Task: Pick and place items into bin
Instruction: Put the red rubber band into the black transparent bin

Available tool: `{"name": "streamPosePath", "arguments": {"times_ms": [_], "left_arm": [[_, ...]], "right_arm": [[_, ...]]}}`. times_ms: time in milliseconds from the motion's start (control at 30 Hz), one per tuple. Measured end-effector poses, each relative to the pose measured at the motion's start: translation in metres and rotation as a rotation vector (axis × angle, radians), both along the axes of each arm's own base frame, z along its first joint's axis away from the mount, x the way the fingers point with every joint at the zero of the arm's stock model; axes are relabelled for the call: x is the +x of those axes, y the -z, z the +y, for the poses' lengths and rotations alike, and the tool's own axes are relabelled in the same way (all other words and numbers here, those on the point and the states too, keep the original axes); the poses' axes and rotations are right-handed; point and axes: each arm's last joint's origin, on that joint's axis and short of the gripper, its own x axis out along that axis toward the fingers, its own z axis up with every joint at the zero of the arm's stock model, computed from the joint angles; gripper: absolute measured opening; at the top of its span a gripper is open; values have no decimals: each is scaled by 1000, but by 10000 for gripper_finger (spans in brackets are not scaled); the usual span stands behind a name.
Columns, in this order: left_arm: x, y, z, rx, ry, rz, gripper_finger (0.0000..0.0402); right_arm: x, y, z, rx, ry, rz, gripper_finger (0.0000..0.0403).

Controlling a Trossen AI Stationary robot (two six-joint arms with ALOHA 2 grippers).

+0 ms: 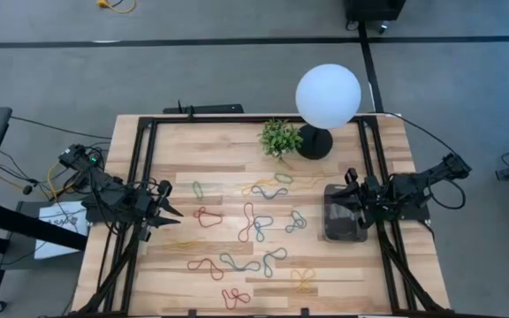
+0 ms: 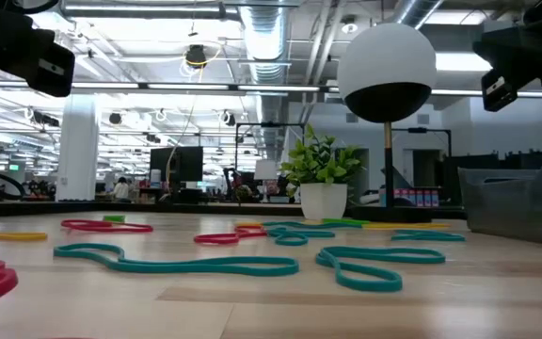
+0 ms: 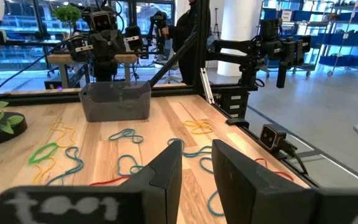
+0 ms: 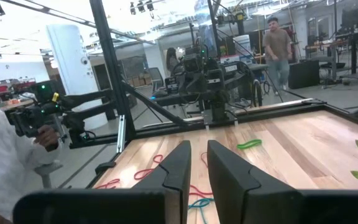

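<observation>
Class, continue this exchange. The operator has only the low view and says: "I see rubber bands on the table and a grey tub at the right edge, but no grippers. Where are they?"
Observer: In the high view, the left gripper hovers at the left side of the table, and the right gripper is over the far edge of the bin.
Operator: Is either one holding a band?
Observer: No. Each wrist view shows its jaws slightly apart with nothing between them.
Operator: Which band is nearest the left gripper?
Observer: In the high view, a red band lies just ahead of its tips.
</observation>
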Motion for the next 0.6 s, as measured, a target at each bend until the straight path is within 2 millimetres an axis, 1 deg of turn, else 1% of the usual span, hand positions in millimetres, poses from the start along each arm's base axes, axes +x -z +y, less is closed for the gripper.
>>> {"name": "streamPosePath", "arguments": {"times_ms": [100, 300, 433, 600], "left_arm": [[0, -1, 0, -16, -3, -6, 80], [0, -3, 0, -164, -3, 15, 80], [0, -3, 0, -154, -12, 11, 80], [1, -3, 2, -153, -71, 2, 80]], "right_arm": [[0, 0, 0, 0, -1, 0, 48], [0, 0, 0, 0, 0, 0, 48], [0, 0, 0, 0, 0, 0, 48], [0, 0, 0, 0, 0, 0, 48]]}}
